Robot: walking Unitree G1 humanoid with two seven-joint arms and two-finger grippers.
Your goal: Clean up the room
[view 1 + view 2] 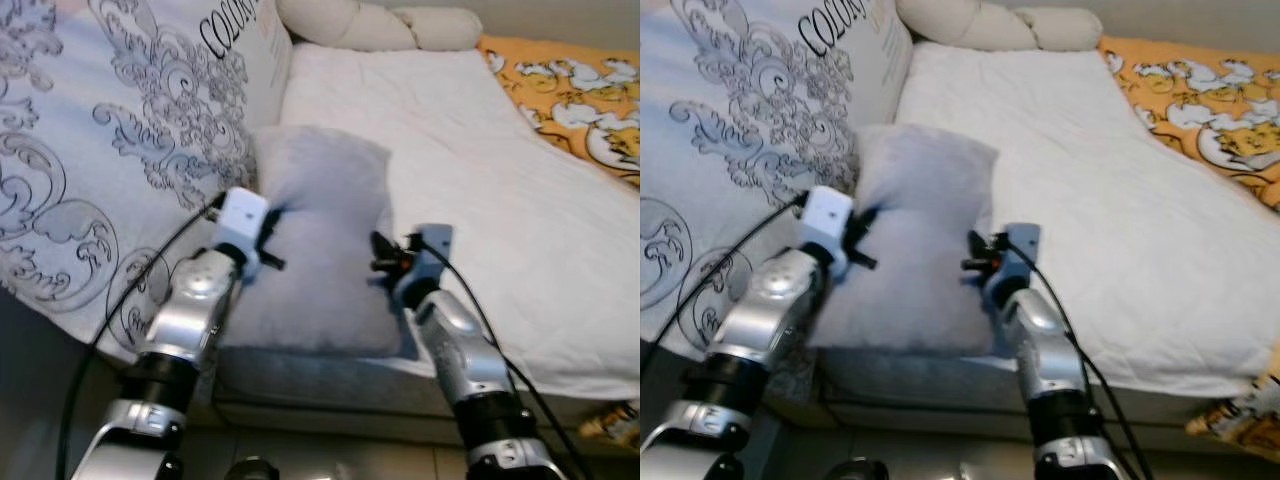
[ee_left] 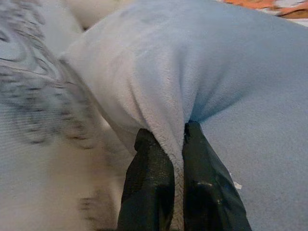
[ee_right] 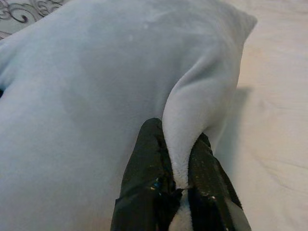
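A pale grey plush pillow (image 1: 320, 250) lies on the white bed sheet (image 1: 480, 170), its far end against a large patterned cushion (image 1: 120, 130). My left gripper (image 1: 268, 228) is at the pillow's left edge, shut on a fold of its fabric (image 2: 171, 139). On the pillow's right edge my right gripper (image 1: 385, 262) pinches another fold (image 3: 185, 139). Both silver arms reach forward from the foot of the bed. In the wrist views the black fingers (image 2: 149, 178) (image 3: 147, 163) squeeze the soft cloth between them.
A cream bolster (image 1: 380, 25) lies at the head of the bed. An orange cartoon-print blanket (image 1: 580, 90) covers the far right side. The grey mattress edge (image 1: 320, 375) and tiled floor (image 1: 330, 460) are just below the arms. Black cables trail from both wrists.
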